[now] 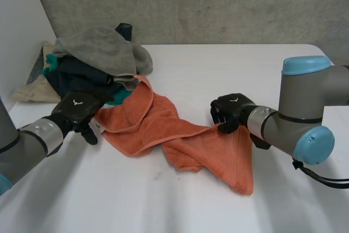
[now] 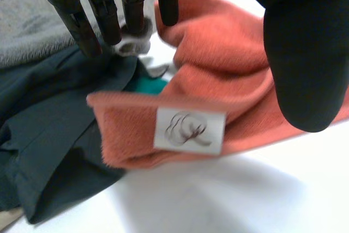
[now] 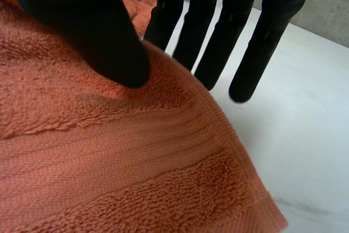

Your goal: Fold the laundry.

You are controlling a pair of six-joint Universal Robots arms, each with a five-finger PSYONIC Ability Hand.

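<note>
Head view, towel: your orange towel (image 1: 163,129) lies bunched across the middle of the table (image 1: 245,64). Its left end touches the pile of laundry (image 1: 92,58) at the far left corner.
Head view, left hand: your left hand (image 1: 76,110) sits at the towel's left end, beside the pile.
Head view, right hand: your right hand (image 1: 232,110) is at the towel's right end, nearer the table's right edge.
Left wrist view, left hand: your left hand (image 2: 305,53) has its fingers (image 2: 103,9) straight and apart from the thumb, clamped on nothing. Their tips are over a grey cloth (image 2: 27,31) and a dark cloth (image 2: 49,135).
Left wrist view, towel: the towel (image 2: 218,64) corner with 1 white label (image 2: 189,130) lies on the table between fingers and thumb. A teal cloth (image 2: 150,85) shows just behind it.
Right wrist view, right hand: your right hand (image 3: 92,25) presses its thumb on the towel (image 3: 109,156) hem against the nearest finger, so it is clamped on the towel. The other fingers (image 3: 256,42) run straight past the hem over bare table (image 3: 311,135).
</note>
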